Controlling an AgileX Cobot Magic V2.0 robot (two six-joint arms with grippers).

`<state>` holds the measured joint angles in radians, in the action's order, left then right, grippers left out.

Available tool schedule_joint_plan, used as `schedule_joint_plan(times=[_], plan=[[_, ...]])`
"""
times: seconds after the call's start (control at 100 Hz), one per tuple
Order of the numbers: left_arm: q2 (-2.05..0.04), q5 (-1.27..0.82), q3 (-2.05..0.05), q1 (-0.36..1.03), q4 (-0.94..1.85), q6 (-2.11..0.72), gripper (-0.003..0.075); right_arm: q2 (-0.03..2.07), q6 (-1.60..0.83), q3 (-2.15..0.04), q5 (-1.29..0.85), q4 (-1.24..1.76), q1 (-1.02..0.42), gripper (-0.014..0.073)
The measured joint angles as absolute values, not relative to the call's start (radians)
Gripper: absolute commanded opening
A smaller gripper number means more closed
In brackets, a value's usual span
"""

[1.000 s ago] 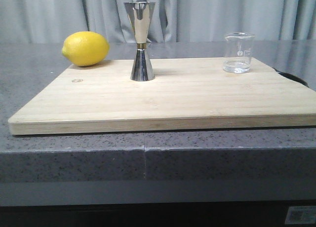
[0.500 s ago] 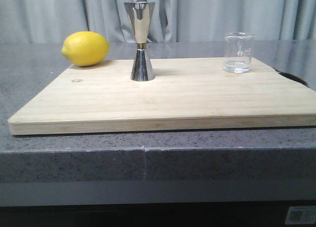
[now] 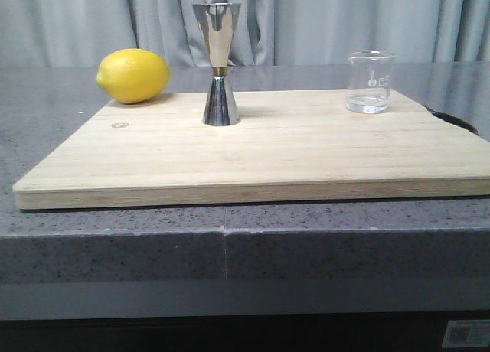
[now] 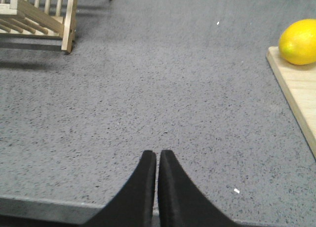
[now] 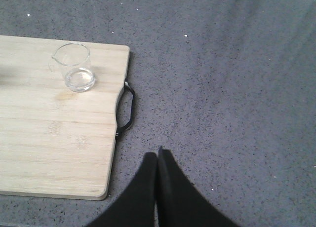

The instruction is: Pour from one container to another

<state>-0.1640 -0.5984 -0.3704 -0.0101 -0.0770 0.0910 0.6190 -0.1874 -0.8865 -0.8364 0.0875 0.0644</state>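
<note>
The right pincer hovers over the bare grey desk with its two tips pressed together, holding nothing. The glass beaker stands on the wooden board, well apart from this pincer, beyond the black handle at the board's edge. The left pincer is closed and empty too, far from the board, with the lemon off to its side.

The risks look as follows. The beaker is thin and smooth, so a hard or off-centre grip could let it slip or tip, and the little liquid inside would spill. The steel jigger is tall on a small foot; a touch from the beaker's rim could knock it over. Its mouth is also narrow, so a fast pour may miss it.

Both vessels stand upright, long axis vertical, mouths pointing up. The beaker's spout points towards the jigger's side of the board
</note>
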Motion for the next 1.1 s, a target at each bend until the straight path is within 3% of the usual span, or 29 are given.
schedule_joint_plan(times=[0.57, 1.1], plan=[[0.006, -0.202, 0.002, -0.01, -0.048, 0.091, -0.0018, 0.619, -0.187, -0.886, -0.836, 0.087, 0.064, -0.0071], [0.006, -0.114, 0.004, 0.001, -0.04, 0.079, -0.0018, 0.619, -0.187, -0.886, -0.836, 0.087, 0.064, -0.0071]])
